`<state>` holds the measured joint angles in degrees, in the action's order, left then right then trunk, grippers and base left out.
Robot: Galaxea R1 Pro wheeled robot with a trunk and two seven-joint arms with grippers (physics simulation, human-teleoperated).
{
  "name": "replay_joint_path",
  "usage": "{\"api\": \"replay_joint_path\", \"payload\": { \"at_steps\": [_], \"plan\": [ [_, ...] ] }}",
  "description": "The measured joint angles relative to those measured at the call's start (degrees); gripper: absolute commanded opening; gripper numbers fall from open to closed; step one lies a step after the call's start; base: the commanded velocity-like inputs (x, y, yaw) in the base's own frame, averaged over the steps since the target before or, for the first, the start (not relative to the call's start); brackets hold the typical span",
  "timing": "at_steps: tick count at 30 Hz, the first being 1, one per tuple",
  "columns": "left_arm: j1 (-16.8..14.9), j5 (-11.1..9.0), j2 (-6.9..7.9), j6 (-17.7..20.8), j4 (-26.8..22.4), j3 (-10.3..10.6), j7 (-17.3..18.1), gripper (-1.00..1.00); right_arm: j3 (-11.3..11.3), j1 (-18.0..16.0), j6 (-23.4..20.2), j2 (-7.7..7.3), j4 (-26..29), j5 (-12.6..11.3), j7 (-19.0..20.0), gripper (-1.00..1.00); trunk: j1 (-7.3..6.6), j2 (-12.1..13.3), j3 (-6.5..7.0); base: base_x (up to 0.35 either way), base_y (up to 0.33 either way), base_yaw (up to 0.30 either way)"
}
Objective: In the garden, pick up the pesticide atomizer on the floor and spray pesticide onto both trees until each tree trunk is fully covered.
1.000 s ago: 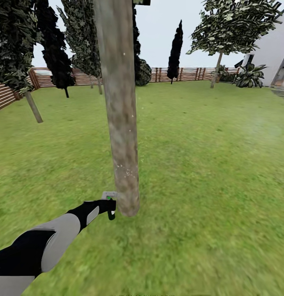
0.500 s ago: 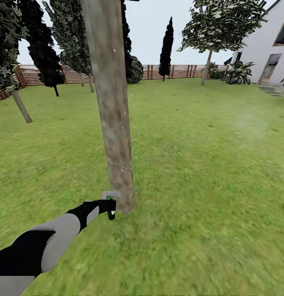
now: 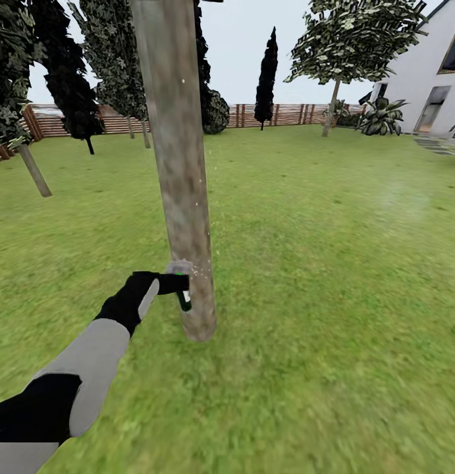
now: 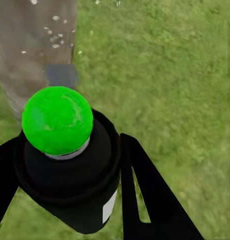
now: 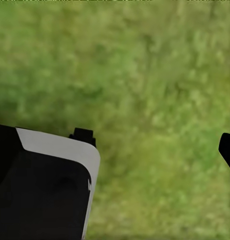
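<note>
A thick grey-brown tree trunk [image 3: 181, 197] rises just ahead of me, left of centre, with white specks [image 3: 195, 268] on its lower bark. My left gripper [image 3: 176, 286] is shut on the pesticide atomizer [image 3: 185, 301], a black bottle with a round green cap [image 4: 57, 120], held against the trunk's left side a little above the base. In the left wrist view the black fingers [image 4: 142, 192] flank the bottle, and the speckled trunk [image 4: 35, 45] lies right behind it. My right gripper [image 5: 155, 142] hangs open over grass. A second leafy tree [image 3: 355, 39] stands far back right.
Green lawn [image 3: 332, 276] spreads all around. A brown slat fence [image 3: 280, 114] closes the back, with dark conifers [image 3: 267, 72] in front of it. A leaning thin trunk [image 3: 33, 170] stands at the left. The white house [image 3: 431, 85] and a palm-like plant [image 3: 382, 117] are at the far right.
The view swung a little at first. Since then my left arm has lifted the atomizer from the trunk's base to higher up the bark.
</note>
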<state>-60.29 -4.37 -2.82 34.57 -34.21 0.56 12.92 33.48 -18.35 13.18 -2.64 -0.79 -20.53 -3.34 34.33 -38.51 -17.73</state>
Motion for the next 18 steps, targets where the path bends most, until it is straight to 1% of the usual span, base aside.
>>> {"api": "replay_joint_path", "payload": {
  "at_steps": [1, 2, 5, 8, 9, 10, 11, 12, 15, 18],
  "plan": [
    [0.01, 0.16, -0.04, 1.73, -2.98, 0.03, 0.05, -1.00, 0.03, 0.01, 0.02, 0.02, -0.02, 0.05, 0.00, 1.00, 0.01, 0.01, -0.01, 0.000, 0.000, 0.000],
    [0.02, 0.17, -0.06, 2.46, -4.45, 0.05, 0.04, -1.00, 0.03, 0.01, 0.03, 0.01, -0.03, 0.07, 0.00, 1.00, 0.01, 0.01, -0.01, 0.000, 0.000, 0.000],
    [0.03, 0.18, -0.15, 3.46, -7.00, 0.02, 0.08, -1.00, 0.05, -0.01, 0.04, -0.01, -0.07, 0.09, 0.00, 1.00, 0.01, 0.01, -0.01, 0.000, 0.000, 0.000],
    [0.03, 0.13, -0.59, 3.94, -8.55, 0.02, 0.09, -1.00, 0.05, 0.01, 0.04, -0.01, -0.08, 0.10, -0.01, 1.00, 0.01, 0.02, -0.01, 0.000, 0.000, 0.000],
    [0.03, 0.20, -0.66, 5.60, -9.50, 0.02, 0.07, -1.00, 0.05, 0.00, 0.04, -0.01, -0.08, 0.10, -0.01, 1.00, 0.01, 0.02, -0.01, 0.000, 0.000, 0.000],
    [0.02, 0.18, -0.73, 12.03, -12.93, -0.04, -0.03, -1.00, 0.05, 0.00, 0.01, -0.02, -0.08, 0.10, -0.01, 1.00, 0.00, 0.01, -0.01, 0.000, 0.000, 0.000],
    [0.01, 0.17, -0.76, 16.68, -17.27, -0.09, -0.07, -1.00, 0.05, 0.01, 0.01, -0.01, -0.08, 0.10, -0.01, 1.00, 0.00, 0.01, 0.00, 0.000, 0.000, 0.000],
    [0.03, 0.15, -0.78, 19.59, -21.35, -0.11, -0.03, -1.00, 0.05, 0.02, -0.01, -0.02, -0.08, 0.10, -0.01, 1.00, 0.00, 0.01, -0.01, 0.000, 0.000, 0.000],
    [-0.06, 0.43, -0.78, 21.40, -24.15, -0.17, -0.20, -1.00, 0.05, -0.01, -0.03, 0.02, -0.08, 0.10, -0.01, 1.00, 0.01, 0.02, -0.01, 0.000, 0.000, 0.000],
    [-0.46, 0.51, -0.78, 21.74, -24.55, -0.59, -0.24, -1.00, 0.05, -0.01, -0.04, 0.03, -0.07, 0.10, -0.01, 1.00, 0.01, 0.02, -0.01, 0.000, 0.000, 0.000]
  ]
}}
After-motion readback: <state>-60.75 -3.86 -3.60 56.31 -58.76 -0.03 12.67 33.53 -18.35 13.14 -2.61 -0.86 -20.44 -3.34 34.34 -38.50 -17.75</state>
